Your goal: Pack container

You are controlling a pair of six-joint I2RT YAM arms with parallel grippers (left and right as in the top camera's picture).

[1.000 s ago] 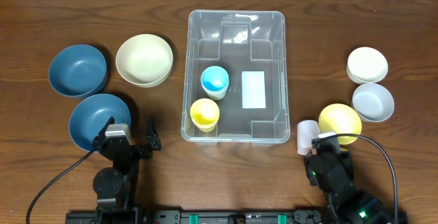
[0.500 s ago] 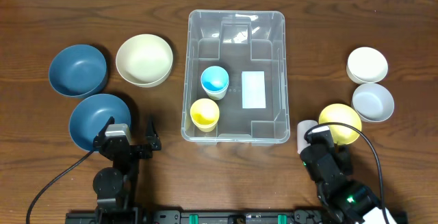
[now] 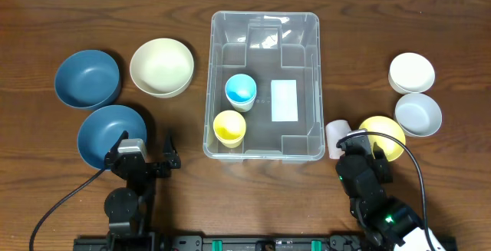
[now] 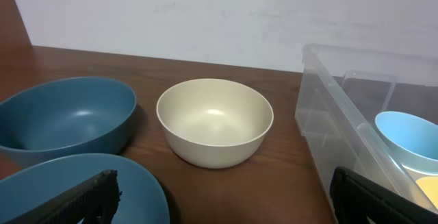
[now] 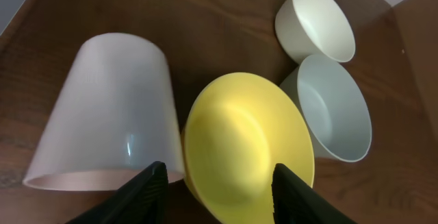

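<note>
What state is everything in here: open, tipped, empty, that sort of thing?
Large clear plastic rectangular container: lidless, holding two cups.
Small blue cup: upright, in container.
Small yellow cup: upright, in container.
Pale pink plastic cup: lying on its side.
Yellow round bowl: upright, empty.
Left gripper: open.
Right gripper: open.

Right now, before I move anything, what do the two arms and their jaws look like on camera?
Both are black. The left arm carries a grey block near its wrist; a black cable curves away from near its gripper. The right arm shows a small green light and a second black cable arching alongside. The left gripper and right gripper have flat, matte black jaws.
</note>
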